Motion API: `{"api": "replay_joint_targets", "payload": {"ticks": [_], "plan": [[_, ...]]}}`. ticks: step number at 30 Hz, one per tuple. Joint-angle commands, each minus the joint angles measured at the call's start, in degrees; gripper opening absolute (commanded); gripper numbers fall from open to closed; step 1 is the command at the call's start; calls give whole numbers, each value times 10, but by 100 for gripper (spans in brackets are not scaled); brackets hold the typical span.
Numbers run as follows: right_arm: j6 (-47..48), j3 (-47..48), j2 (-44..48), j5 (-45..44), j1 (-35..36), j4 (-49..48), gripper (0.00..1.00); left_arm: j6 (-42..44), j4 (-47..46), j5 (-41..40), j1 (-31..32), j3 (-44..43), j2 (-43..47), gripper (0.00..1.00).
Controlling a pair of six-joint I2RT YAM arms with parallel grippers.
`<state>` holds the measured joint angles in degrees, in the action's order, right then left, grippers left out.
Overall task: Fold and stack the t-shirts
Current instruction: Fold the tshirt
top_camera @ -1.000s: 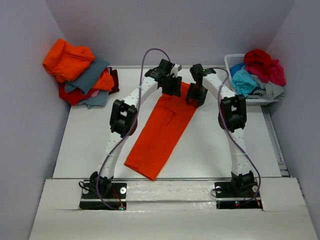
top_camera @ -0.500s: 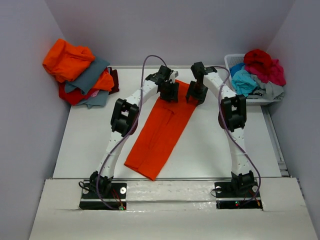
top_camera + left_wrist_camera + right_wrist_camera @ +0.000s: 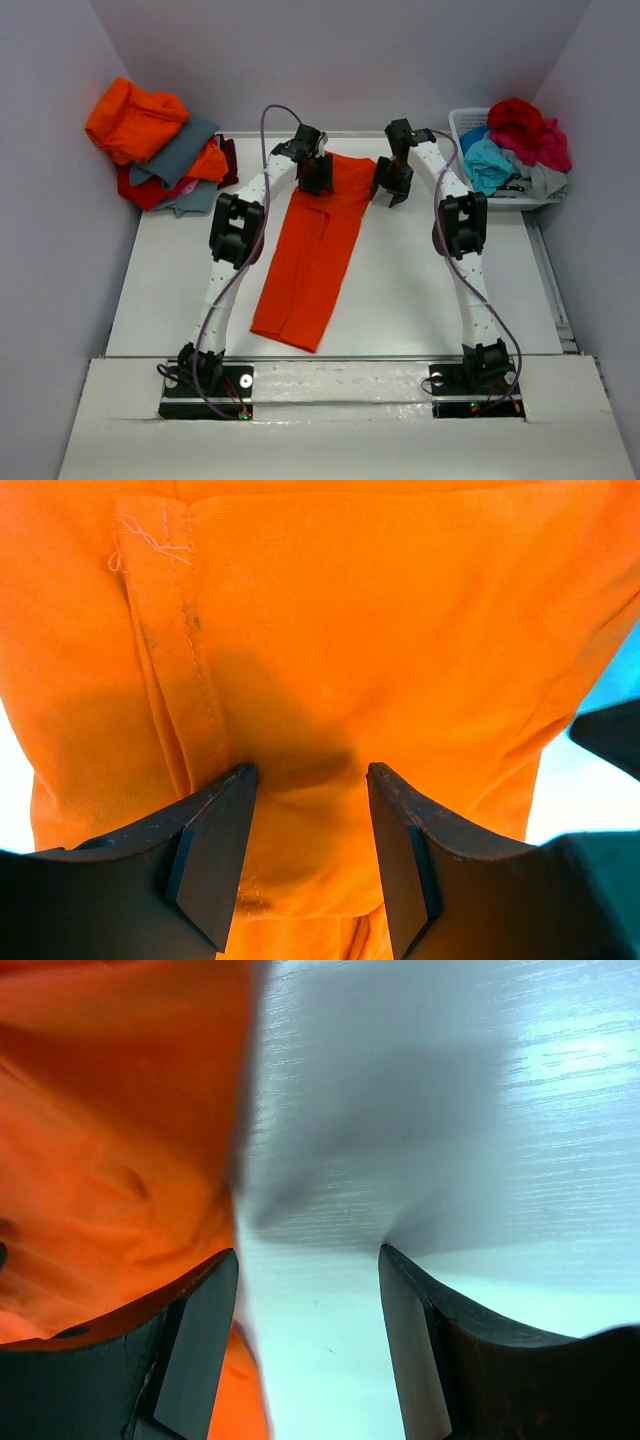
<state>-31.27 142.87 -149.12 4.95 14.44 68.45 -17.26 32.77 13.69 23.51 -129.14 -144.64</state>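
Orange cloth is seen in the middle of the white table (image 3: 440,290): one orange t-shirt (image 3: 305,260) is laid out flat as a long, narrow strip. It is set at a slant. One short end is near the front edge of the table, a bit to the left, and the other end is far back, near the middle.

The left claw (image 3: 316,182) is held right over the far end of this shirt. In the left wrist view its two dark fingers (image 3: 215,855) are seen fairly wide apart, with flat orange cloth and a stitched seam (image 3: 190,670) under them. Nothing is pinched between them. Whether the tips are touching the cloth cannot be told.

The right claw (image 3: 389,190) is held just beside the far right edge of the same shirt. In the right wrist view its fingers are spread wide too, and only bare table is seen in the gap. The edge of the orange cloth is seen by the finger on the left side of that view. Nothing is held by this claw.

A heap of other t-shirts (image 3: 160,150) is piled at the far left, against the wall. Orange, grey and red cloth can be made out in it. It is well apart from the strip.

A white basket (image 3: 457,122) is placed at the far right corner. It is stuffed with more shirts (image 3: 515,140): red and dark pink on top, blue-green beside them, and some grey by the front rim.
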Motion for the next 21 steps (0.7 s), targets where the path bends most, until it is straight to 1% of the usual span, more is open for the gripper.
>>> {"api": "replay_joint_targets", "payload": {"ticks": [1,6,10,14,15,16,17,20,21], "plan": [[27,5,-3,21,-6,-2,65,-8,52,-88,-25,51,11,62],[38,4,14,44,-6,-6,65,-29,62,-123,-55,58,16,62],[52,-5,45,70,-6,0,65,-40,58,-127,-60,63,23,63],[81,-70,100,86,12,3,65,-50,66,-131,-60,46,15,63],[83,-85,126,86,18,1,65,-53,68,-132,-60,42,13,63],[85,-100,126,88,23,1,65,-56,70,-131,-60,39,10,63],[86,-136,155,91,36,-4,65,-59,71,-132,-60,35,8,63],[83,-200,219,102,63,-17,65,-71,77,-158,-60,28,4,63],[83,-243,234,108,71,-24,65,-72,78,-161,-60,25,2,63]]}}
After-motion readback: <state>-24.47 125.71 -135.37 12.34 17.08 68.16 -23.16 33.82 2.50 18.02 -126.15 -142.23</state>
